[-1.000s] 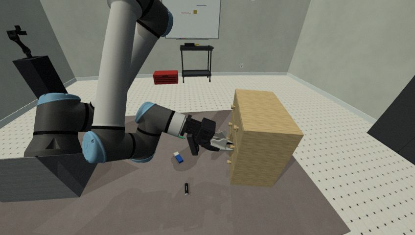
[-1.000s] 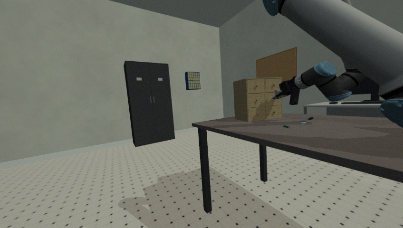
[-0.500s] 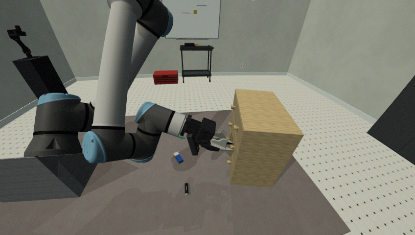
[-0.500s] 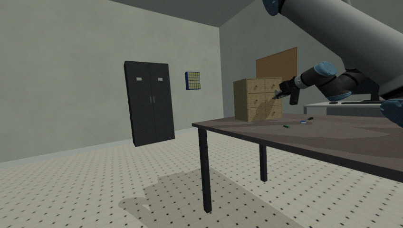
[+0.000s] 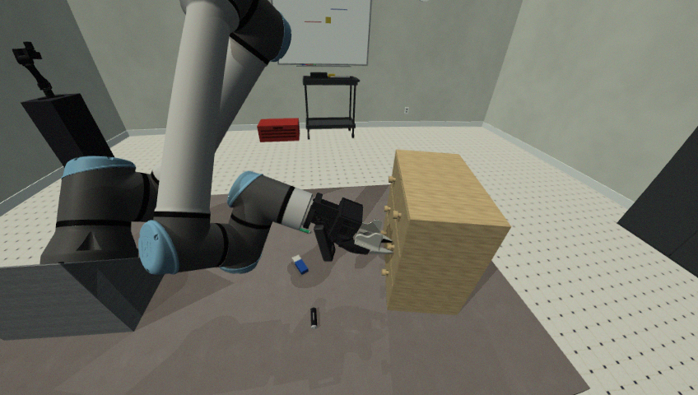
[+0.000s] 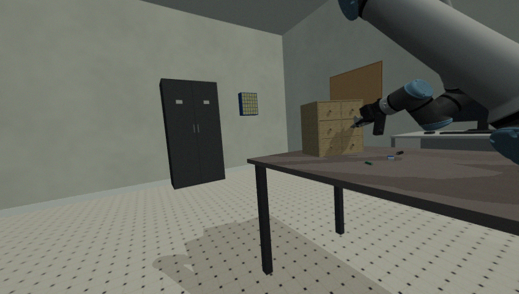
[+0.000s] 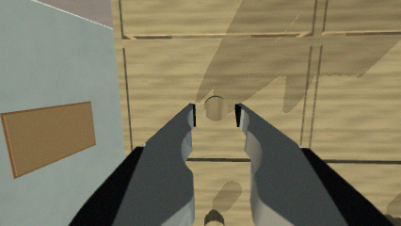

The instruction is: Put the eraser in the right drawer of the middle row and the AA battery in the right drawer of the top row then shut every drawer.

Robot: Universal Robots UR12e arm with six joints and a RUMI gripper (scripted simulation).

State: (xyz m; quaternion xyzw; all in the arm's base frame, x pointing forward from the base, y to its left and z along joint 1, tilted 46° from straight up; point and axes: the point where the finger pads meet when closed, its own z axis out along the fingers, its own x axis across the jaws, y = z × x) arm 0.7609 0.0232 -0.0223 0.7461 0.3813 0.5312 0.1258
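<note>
My hand is partly open and holds nothing. In the top view it reaches the chest at the middle-row right knob. The eraser, blue-sleeved with a white end, lies on the bench. I judge it light and slightly yielding; grip across the sleeve's narrow width. The black cylinder, probably the AA battery, lies apart from it. I expect it to be stiff, smooth and prone to rolling; grip across its middle.

Exterior view: all six drawers appear shut, contents unseen. A green cylinder also lies on the bench.

Wrist view: the knob sits between my fingertips, with a gap visible on either side. I judge the next step to be closing on it, then pulling gently, as the drawer has no stop.
</note>
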